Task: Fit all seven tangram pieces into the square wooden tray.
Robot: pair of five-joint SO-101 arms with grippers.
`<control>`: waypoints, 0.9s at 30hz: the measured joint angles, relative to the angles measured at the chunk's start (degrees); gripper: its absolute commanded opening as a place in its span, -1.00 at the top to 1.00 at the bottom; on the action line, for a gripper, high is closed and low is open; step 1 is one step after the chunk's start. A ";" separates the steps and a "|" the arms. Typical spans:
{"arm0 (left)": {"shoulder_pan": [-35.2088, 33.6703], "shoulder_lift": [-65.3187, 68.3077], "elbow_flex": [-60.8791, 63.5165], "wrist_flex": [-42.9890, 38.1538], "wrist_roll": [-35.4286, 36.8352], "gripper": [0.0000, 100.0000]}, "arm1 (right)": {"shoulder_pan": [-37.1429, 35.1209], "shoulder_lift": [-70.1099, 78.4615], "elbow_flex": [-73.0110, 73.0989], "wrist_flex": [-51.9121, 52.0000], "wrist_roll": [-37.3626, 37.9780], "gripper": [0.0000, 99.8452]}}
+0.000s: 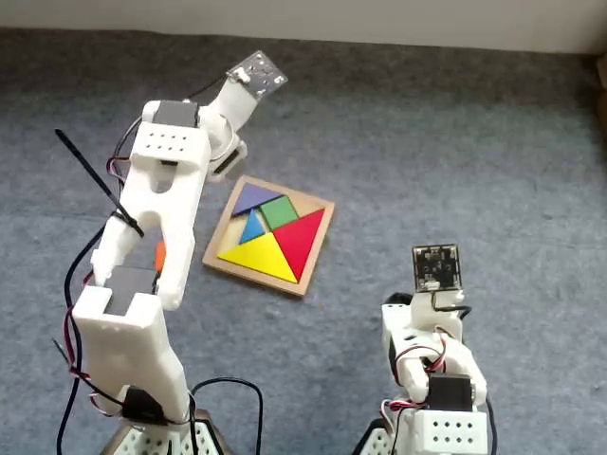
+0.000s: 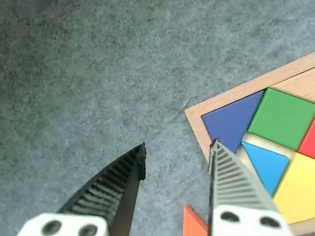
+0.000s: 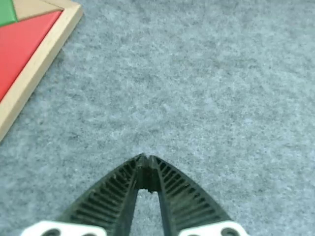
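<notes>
The square wooden tray [image 1: 251,277] lies mid-carpet, holding a purple-blue triangle [image 1: 254,198], a green square [image 1: 279,210], a small blue triangle [image 1: 252,228], a yellow triangle [image 1: 256,254] and a red triangle [image 1: 300,239]. An orange piece [image 1: 159,254] peeks out beside the left arm [image 1: 156,209]. My left gripper [image 2: 178,152] hangs open over the carpet just off a tray corner [image 2: 236,91], with the orange piece [image 2: 194,223] low between its fingers. My right gripper [image 3: 146,160] is shut over bare carpet, away from the tray's edge [image 3: 39,69].
Grey carpet surrounds the tray on all sides. The right arm [image 1: 432,360] stands folded at the near right. Black cables [image 1: 85,171] trail along the left arm. A strip of pale floor runs along the far edge.
</notes>
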 measured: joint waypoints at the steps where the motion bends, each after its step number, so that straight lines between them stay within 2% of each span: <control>1: 0.00 0.00 0.00 0.62 0.09 0.58 | 0.00 0.00 0.00 0.00 0.00 0.99; 6: 0.00 0.00 0.53 3.96 0.00 0.58 | 0.00 0.00 0.00 0.00 0.00 0.99; 11: 0.09 0.00 7.12 5.10 -5.45 0.58 | 0.00 0.00 0.00 0.00 0.00 0.99; 14: 0.18 0.00 10.90 5.10 -6.33 0.58 | 0.00 0.00 0.00 0.00 0.00 0.99; 20: 3.69 0.00 16.44 5.10 -6.77 0.59 | 0.00 0.00 0.00 0.00 0.00 0.99; 27: 8.35 -0.97 19.69 -0.26 -6.33 0.58 | 0.00 0.00 0.00 0.00 0.00 0.99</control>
